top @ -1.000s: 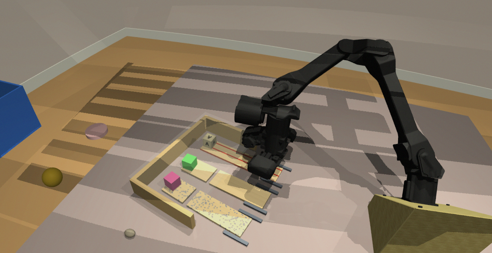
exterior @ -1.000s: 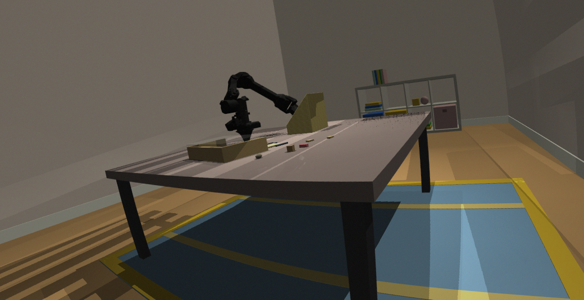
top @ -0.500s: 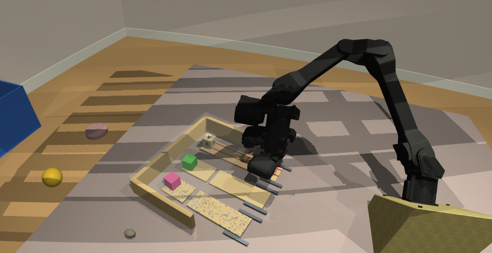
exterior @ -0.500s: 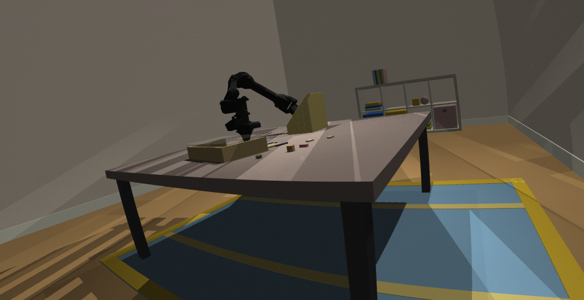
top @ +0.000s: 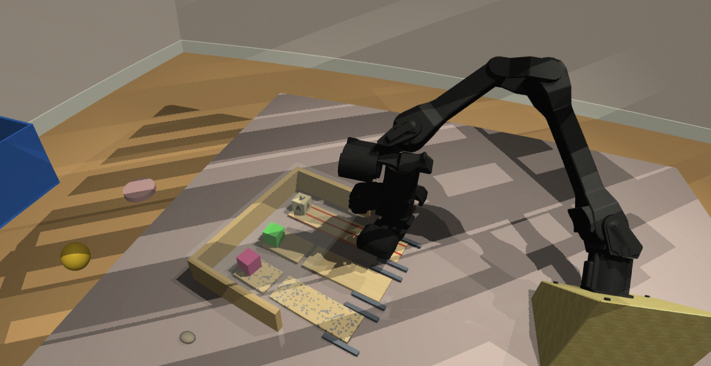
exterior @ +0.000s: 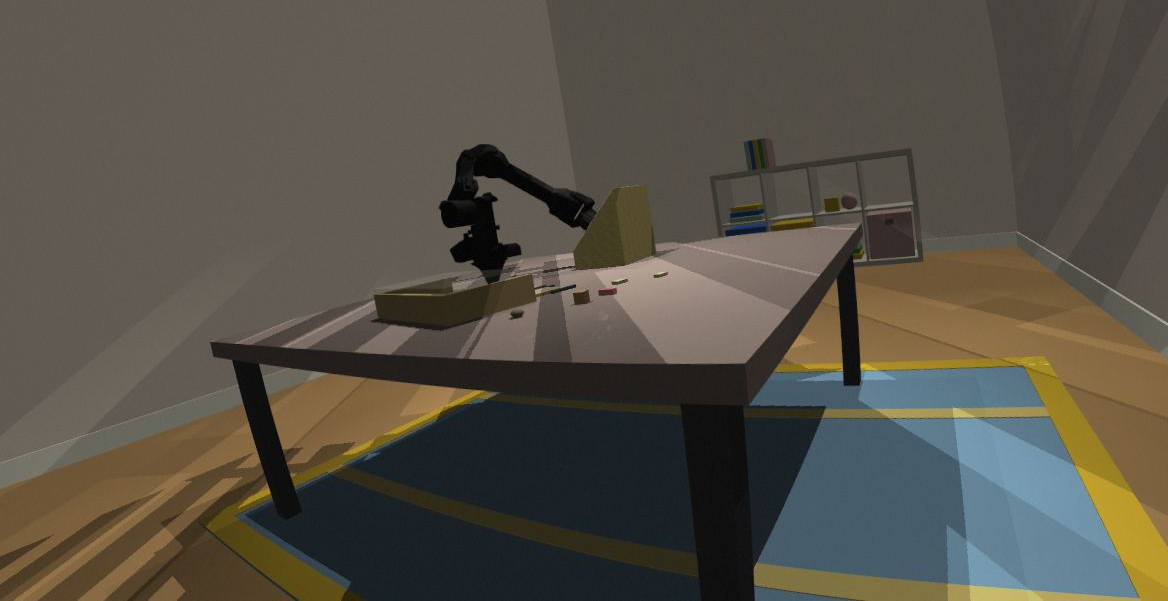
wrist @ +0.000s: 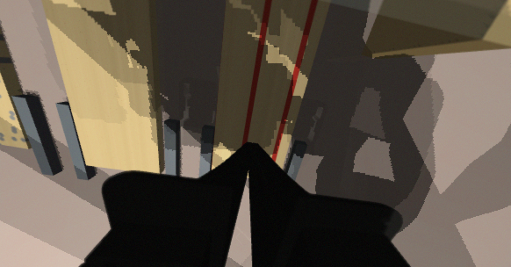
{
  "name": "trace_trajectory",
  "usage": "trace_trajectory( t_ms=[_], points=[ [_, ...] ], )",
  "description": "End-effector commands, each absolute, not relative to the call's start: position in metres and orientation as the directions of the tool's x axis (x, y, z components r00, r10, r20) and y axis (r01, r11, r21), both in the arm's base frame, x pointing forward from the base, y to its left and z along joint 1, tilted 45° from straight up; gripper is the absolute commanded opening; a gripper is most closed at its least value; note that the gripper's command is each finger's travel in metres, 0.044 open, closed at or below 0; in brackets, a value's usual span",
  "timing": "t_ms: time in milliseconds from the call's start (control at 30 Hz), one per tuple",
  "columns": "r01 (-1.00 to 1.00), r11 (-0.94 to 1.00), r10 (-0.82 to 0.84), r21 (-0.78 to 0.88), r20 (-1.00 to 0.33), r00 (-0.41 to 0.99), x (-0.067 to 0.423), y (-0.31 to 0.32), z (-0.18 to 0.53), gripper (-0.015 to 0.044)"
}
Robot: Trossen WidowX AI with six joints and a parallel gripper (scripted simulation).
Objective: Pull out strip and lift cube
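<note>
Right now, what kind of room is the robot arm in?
Probably a living room or playroom. A dark table stands on a wooden floor with a blue and yellow rug under it. A cube shelf by the wall holds books, and a yellow ball lies on the floor.
</note>
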State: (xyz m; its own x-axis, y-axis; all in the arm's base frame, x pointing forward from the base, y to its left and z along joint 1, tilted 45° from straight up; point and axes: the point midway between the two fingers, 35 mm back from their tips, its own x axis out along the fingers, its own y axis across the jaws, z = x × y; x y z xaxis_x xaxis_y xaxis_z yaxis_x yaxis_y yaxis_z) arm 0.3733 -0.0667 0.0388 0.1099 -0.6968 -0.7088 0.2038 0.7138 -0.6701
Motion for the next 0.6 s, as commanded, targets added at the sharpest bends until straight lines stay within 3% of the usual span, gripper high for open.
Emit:
trace_trajectory(
  t_ms=[0,567],
  points=[
    [0.205,0.713,-0.697,-0.671,-0.709,0.105,0.3739,-0.0692,0.0367,0.0000],
    [0.204,0.713,-0.697,-0.671,-0.709,0.105,0.3664,-0.0686,0.0337,0.0000]
  ],
)
